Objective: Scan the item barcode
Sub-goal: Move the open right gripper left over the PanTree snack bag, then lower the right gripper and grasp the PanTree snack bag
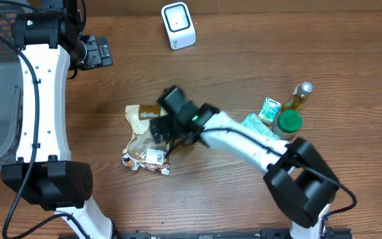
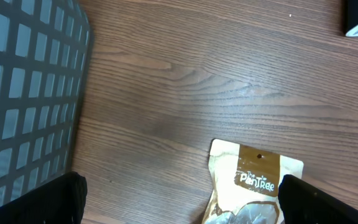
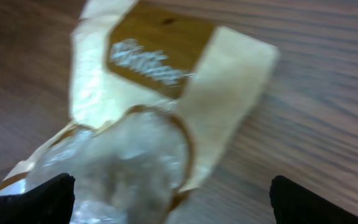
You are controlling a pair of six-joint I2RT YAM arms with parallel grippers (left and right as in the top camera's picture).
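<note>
Scanning looks not yet done: your right gripper hangs spread over the snack pouch on the tabletop, well apart from the white scanner; left gripper spread too.

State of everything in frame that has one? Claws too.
snack pouch: lying flat, crumpled, not held.
scanner: standing upright, nothing in front of it.
left claw: open, holding nothing.
right claw: open, just above the snack pouch.
jar: upright, green lid on.
bottle: cap on.
</note>
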